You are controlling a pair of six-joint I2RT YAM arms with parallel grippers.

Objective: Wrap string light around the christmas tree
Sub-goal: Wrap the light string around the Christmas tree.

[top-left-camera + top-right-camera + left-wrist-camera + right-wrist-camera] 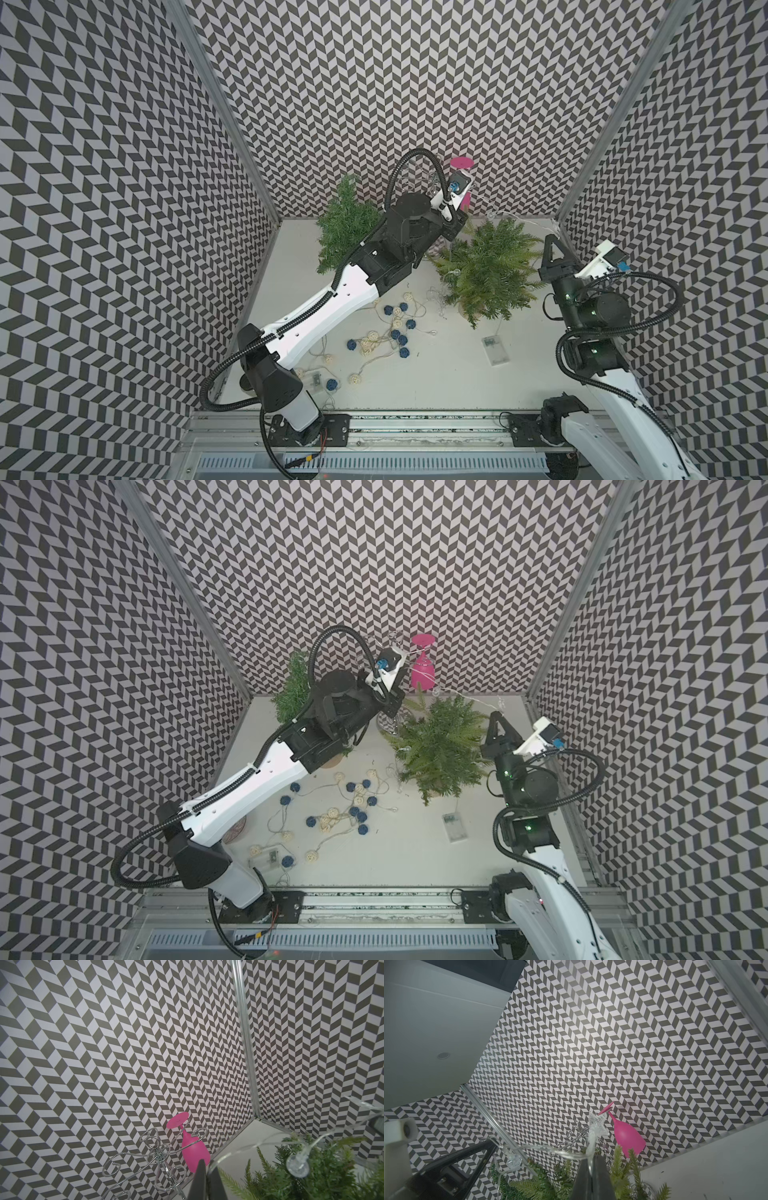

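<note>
Right wedge fingers point(582, 1186) pinch clear string light point(566, 1154); feathery tree point(542, 1186).

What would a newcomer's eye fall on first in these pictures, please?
A pink wine glass hangs upside down at the back wall. The left fingers and right fingers pinch a clear string light stretched above the right-hand Christmas tree, while blue and cream ball lights lie tangled on the table.
</note>
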